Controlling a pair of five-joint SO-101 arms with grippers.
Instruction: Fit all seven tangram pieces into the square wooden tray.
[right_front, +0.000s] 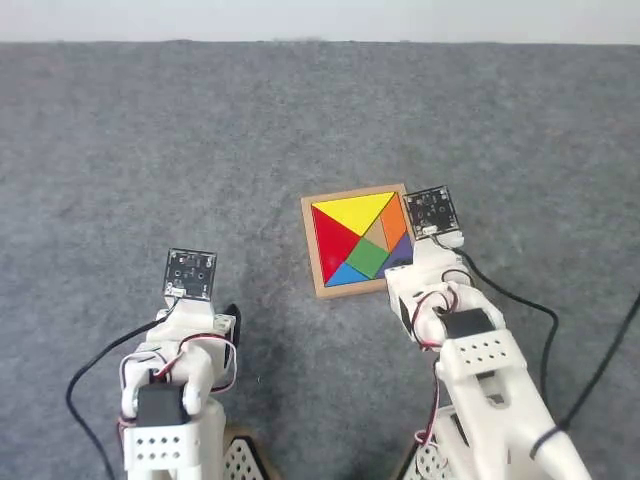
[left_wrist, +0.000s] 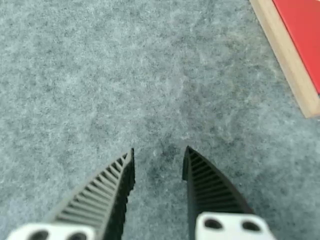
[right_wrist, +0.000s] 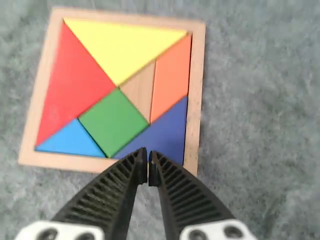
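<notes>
Tangram pieces (right_wrist: 122, 47) sit inside tray (right_wrist: 196, 90) on worktop (right_front: 200, 130). Right fingers (right_wrist: 120, 190) almost shut, empty, tips over tray's rim. Left fingers (left_wrist: 107, 195) spread, empty, well apart from tray.

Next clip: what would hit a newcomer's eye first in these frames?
The tray in the middle of the grey mat, filled edge to edge, with the yellow triangle and red triangle loudest. The right gripper is shut, its tips above the purple piece at the tray corner nearest that arm. The left gripper is open above bare mat beside the tray.
</notes>
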